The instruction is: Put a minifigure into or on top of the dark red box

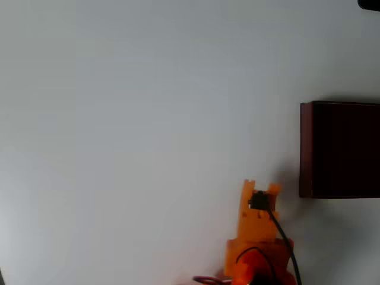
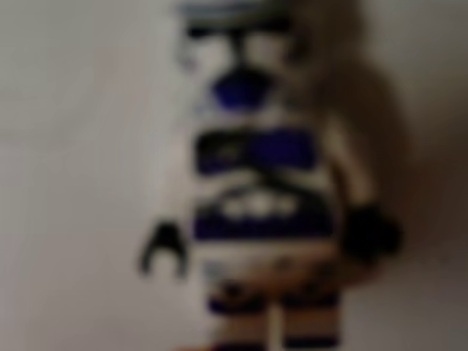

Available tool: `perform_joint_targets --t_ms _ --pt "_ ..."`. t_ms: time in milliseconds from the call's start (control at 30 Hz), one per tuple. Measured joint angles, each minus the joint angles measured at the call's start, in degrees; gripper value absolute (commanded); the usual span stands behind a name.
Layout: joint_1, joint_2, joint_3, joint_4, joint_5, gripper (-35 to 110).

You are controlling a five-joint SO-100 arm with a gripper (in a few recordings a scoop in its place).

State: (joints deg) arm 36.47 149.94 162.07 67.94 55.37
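Note:
The minifigure (image 2: pixel 256 183) shows very close and blurred in the wrist view. It is white with blue markings on helmet and body and has black hands, and it lies on the white table. In the overhead view my orange gripper (image 1: pixel 260 187) points down at the table near the bottom edge, left of the dark red box (image 1: pixel 306 148). Its two fingertips stand apart with a gap between them. The gripper covers the spot under it, so the figure is hidden in that view. The box has maroon walls and a near-black interior, and the right edge cuts it off.
The white table (image 1: pixel 130 130) stretches bare to the left and the top of the overhead view. A black cable (image 1: pixel 284 234) runs along the orange arm. A dark object (image 1: pixel 371 3) sits in the top right corner.

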Motion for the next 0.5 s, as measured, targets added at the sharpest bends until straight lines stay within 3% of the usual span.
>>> perform_joint_targets --t_ms 500 --pt "0.00 6.06 1.58 3.60 1.23 32"
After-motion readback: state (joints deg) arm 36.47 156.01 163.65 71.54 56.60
